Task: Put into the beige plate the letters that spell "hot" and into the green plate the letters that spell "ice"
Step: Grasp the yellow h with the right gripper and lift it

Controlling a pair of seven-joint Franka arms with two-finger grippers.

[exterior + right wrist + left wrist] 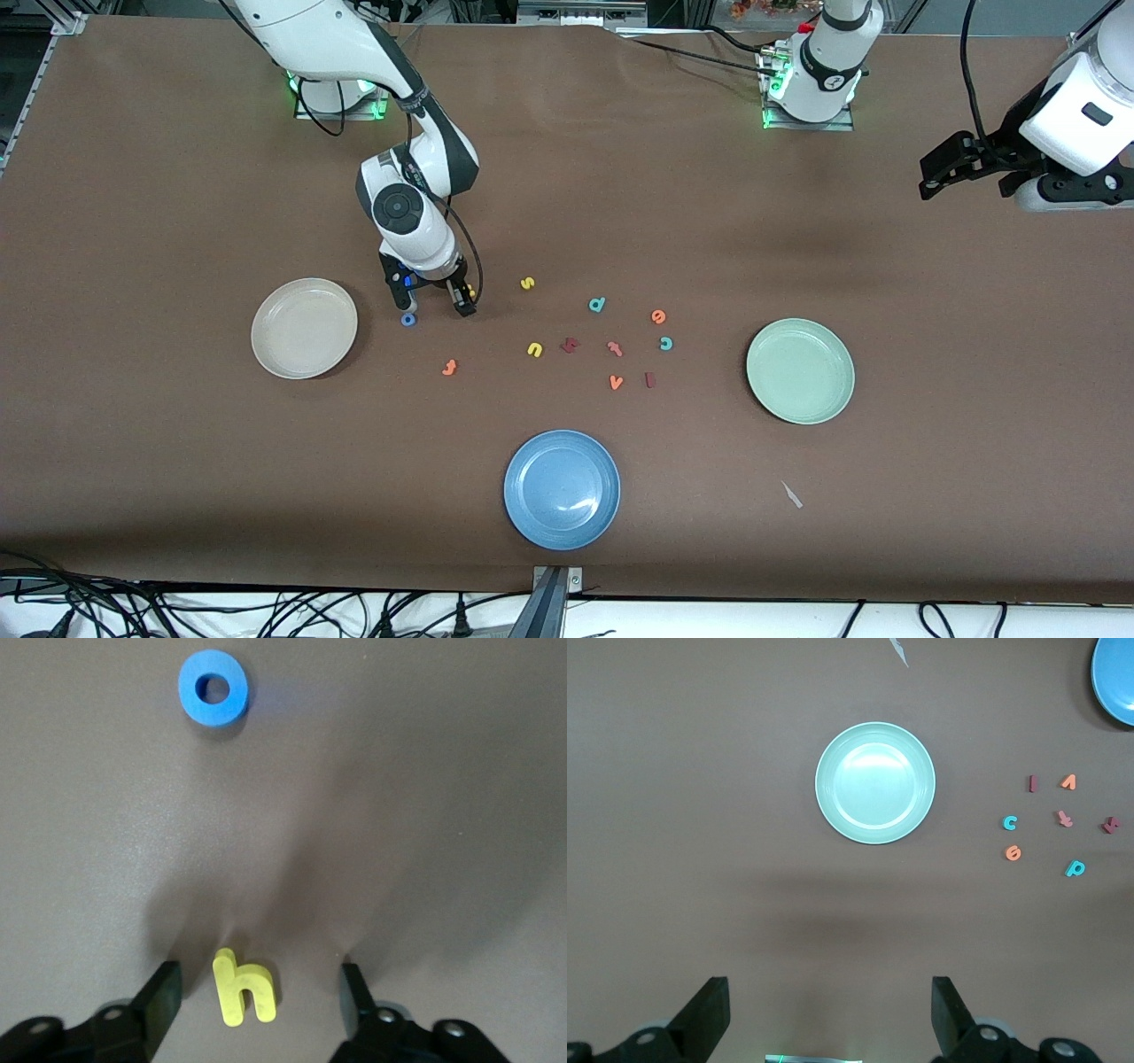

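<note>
From the front, three plates sit on the brown table (133, 221): the beige plate (304, 328), the green plate (800, 370) and a blue plate (562, 488). Twelve small letters lie between the beige and green plates, one of them half hidden. The right gripper (434, 308) is down at the table just beside the beige plate, fingers apart, straddling the yellow h (471, 292) and not yet clenched on it; the blue o (408, 319) lies beside it. The left gripper (950, 167) waits up at its own end, fingers spread wide and empty. The left wrist view shows one green plate (874, 782) with the teal c (1010, 822), orange e (1013, 852) and dark red i (1032, 783) near it. The right wrist view shows one yellow h (242, 987) between the fingers and one blue o (213, 688) apart from it.
</note>
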